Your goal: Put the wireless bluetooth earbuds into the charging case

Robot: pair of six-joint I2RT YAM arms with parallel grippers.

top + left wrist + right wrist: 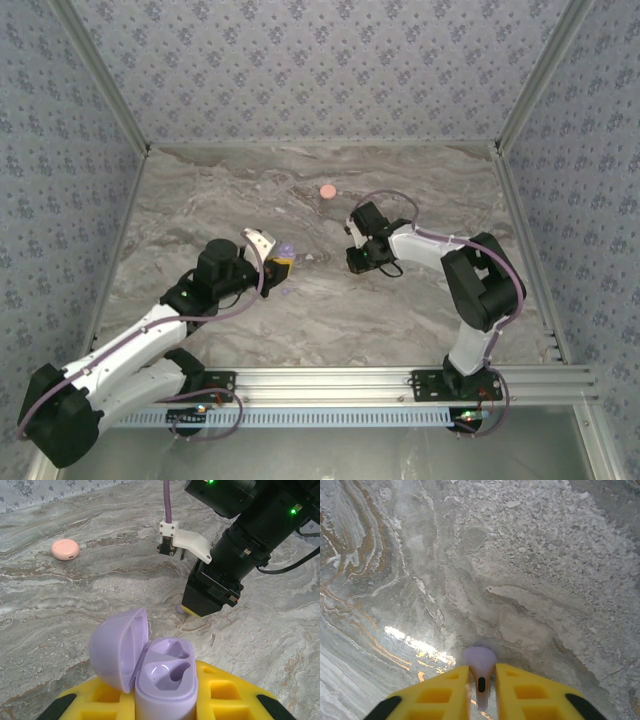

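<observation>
Bench (420, 320) seen from above: marbled grey, both arms reaching toward the middle. Left claw (282, 260) carries the lavender charging case (286, 250). Right claw (356, 264) is tipped down to the surface just right of it, the two close but apart. A pink case (327, 191) lies further back, closed and alone.

Left wrist view: left claw's yellow fingers (100, 697) are closed on the base of the lavender charging case (165, 680). Lid is hinged open to the left and both wells are empty. The right claw (197, 611) has its tip at the bench, with a small lavender bit (180, 609) at that tip.

Right wrist view: right claw (481, 685) is narrow, its two pads pinching the lavender earbud (480, 661). The rounded head pokes out ahead of the fingertips, close above the bench or on it; I cannot tell which.

Risks, as judged:
- The hold is only on the slim lower part, so the earbud could pivot or slip out on the lift.
- The wells are shaped. If the bud arrives rotated or aimed at the wrong well, it will sit proud instead of seating.
- A hard downward push could shift the case in the left claw or knock the lid.
</observation>
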